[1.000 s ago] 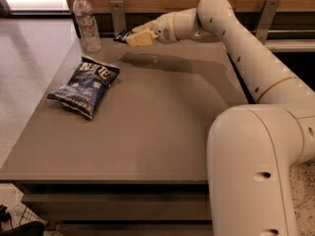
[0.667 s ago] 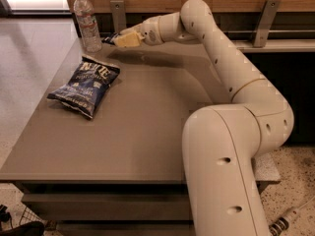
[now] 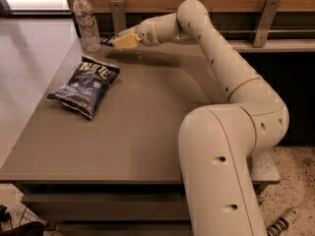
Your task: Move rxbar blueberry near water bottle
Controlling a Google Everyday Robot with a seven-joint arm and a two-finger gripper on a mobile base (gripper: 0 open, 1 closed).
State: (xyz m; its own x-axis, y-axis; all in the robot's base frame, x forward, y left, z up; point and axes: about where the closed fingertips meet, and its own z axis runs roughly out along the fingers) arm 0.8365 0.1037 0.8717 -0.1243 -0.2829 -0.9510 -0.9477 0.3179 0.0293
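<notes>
The water bottle (image 3: 86, 21) stands upright at the far left corner of the grey table (image 3: 147, 127); it is clear with a white cap and a white-and-red label. My gripper (image 3: 115, 41) reaches over the far edge of the table, just right of the bottle, and is opening around the rxbar blueberry (image 3: 107, 41). Only a small dark navy end of the bar sticks out to the left of the fingers (image 3: 123, 41), a little above the table, close to the bottle's base.
A larger puffy blue chip bag (image 3: 84, 85) lies on the left part of the table. A wooden wall with metal brackets (image 3: 118, 14) runs behind the table. My arm (image 3: 231, 82) arches over the right side.
My gripper has moved left with the bar, from the middle of the far edge to right beside the water bottle. The chip bag and bottle have not moved.
</notes>
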